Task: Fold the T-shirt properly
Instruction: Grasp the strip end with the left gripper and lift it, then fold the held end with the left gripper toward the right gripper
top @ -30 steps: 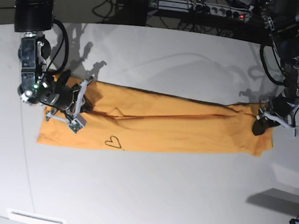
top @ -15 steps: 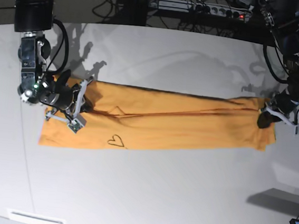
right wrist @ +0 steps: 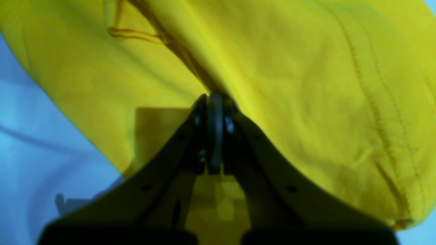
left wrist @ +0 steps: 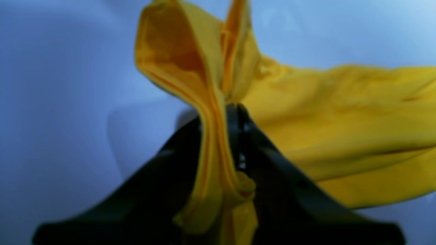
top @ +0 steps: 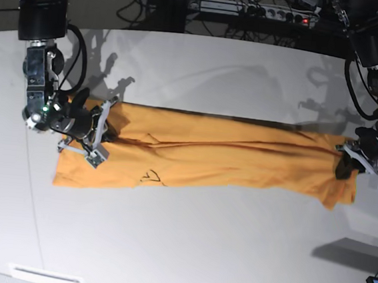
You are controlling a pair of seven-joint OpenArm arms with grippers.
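T-shirt (top: 214,158) on table (top: 185,248) (lengthwise)

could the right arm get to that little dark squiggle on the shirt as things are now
Probably not yet. The squiggle lies uncovered on the T-shirt near the right gripper, but that gripper is shut on the shirt's edge and would have to let go first.

And here's the tabletop (top: 185,248), a broad, pale grey-white surface with a curved far edge, running the full width of the base view. Stretched across its middle lies the T-shirt (top: 207,160), orange-yellow, drawn into one long band from left to right, creases running along its length. Its left end is held up off the surface by the right gripper; its right end narrows and bunches. A small dark mark shows on the cloth near the lower left edge. At the near left edge of the tabletop there's a thin white strip (top: 45,275).
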